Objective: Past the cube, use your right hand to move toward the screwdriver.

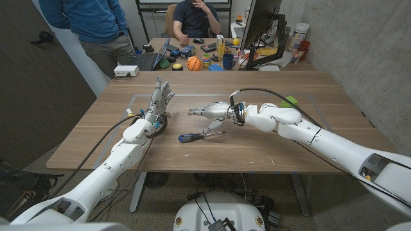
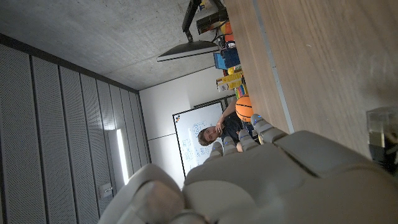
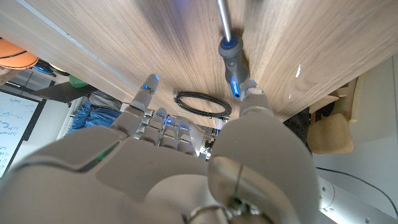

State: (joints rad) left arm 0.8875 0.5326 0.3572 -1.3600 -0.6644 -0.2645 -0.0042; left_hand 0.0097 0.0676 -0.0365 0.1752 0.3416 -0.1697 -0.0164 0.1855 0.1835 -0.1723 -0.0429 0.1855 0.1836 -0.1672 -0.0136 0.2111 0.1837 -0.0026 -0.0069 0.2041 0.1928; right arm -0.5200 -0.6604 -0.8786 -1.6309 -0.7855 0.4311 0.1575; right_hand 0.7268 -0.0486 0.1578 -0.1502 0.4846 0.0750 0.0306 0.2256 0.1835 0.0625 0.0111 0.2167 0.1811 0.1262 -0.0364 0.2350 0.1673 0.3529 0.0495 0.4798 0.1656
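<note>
A screwdriver with a blue and grey handle lies on the wooden table, its shaft pointing right. My right hand hovers just behind and above it, fingers stretched out to the left and holding nothing. In the right wrist view the screwdriver handle lies just beyond the thumb of my right hand. A green cube sits behind my right forearm, to the hand's right. My left hand stands at the left with fingers pointing level towards the back and apart, holding nothing.
A black cable loop lies by my left wrist, also seen as a cable loop. Behind the table stand a desk with a laptop, an orange ball, a blue mug and a monitor. Two people are there.
</note>
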